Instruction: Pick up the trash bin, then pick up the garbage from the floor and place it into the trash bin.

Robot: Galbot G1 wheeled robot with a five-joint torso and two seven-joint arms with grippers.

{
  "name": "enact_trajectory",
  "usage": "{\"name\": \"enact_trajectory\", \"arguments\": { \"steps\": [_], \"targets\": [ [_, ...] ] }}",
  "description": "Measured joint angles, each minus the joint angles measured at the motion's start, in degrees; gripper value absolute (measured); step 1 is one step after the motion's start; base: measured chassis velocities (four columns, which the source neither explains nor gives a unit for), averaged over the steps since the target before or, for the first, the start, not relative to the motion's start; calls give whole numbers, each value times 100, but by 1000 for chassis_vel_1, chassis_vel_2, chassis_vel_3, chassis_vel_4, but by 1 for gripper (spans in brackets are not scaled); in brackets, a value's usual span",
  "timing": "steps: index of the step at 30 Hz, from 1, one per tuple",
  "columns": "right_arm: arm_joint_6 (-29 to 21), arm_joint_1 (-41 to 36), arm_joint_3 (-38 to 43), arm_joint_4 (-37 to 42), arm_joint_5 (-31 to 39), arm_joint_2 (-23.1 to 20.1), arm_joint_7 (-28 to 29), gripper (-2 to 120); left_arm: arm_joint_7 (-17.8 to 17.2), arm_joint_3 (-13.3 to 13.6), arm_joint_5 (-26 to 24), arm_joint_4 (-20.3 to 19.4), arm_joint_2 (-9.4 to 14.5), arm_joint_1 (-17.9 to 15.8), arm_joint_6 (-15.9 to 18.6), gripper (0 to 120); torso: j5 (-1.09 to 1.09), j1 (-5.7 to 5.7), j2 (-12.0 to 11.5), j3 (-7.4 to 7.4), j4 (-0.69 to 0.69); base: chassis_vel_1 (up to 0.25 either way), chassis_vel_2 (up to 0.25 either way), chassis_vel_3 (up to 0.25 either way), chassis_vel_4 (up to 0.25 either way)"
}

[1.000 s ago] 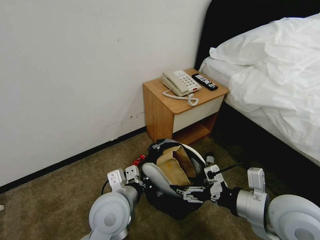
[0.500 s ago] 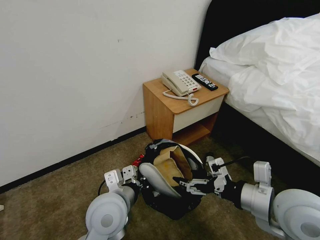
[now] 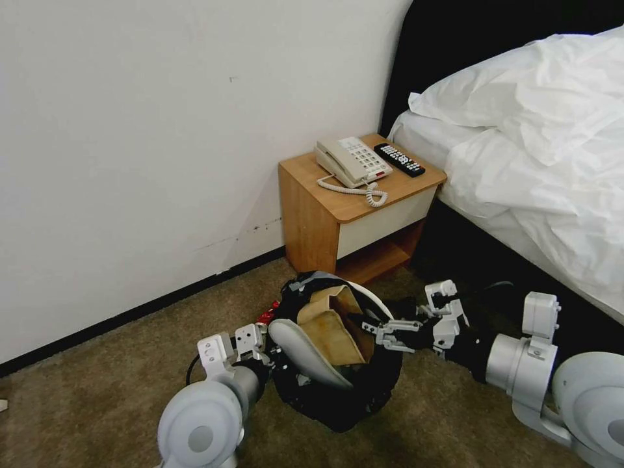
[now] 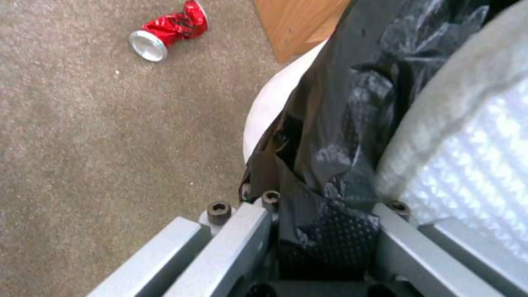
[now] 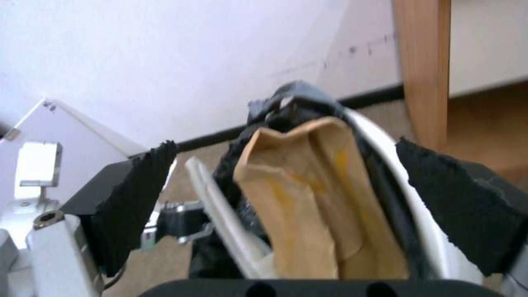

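Nightstand (image 3: 354, 208) behind trash bin (image 3: 338, 364) | left pincer (image 4: 324, 243) clamps rim | right pincer (image 3: 383, 331) agape, empty | can (image 4: 168, 31) on carpet

Bright, even daylight; wrist views are soft and blurred up close, with mild glare

Carpet floor (image 3: 104, 396), crushed red can (image 4: 168, 29) (near nightstand (image 3: 354, 208))

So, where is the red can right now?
The red can lies crushed on the carpet, left of the trash bin, near the wooden nightstand.
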Motion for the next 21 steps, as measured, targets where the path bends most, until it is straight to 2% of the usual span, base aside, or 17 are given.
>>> {"name": "enact_trajectory", "arguments": {
  "steps": [7,17,21],
  "targets": [
    [396,-61,-36,-5,-752,126,-394,100,190,-151,165,-244,170,258,0,0,0,0,0,0,0,0,0,0,0],
    [759,-100,-75,-9,-1151,228,-796,100,290,-356,361,-466,123,558,-1,0,0,0,0,0,0,0,0,0,0],
    [1139,-103,-94,-9,-1453,263,-1191,100,409,-485,573,-543,128,726,-1,0,0,0,0,0,0,0,0,0,0]
  ]
}}
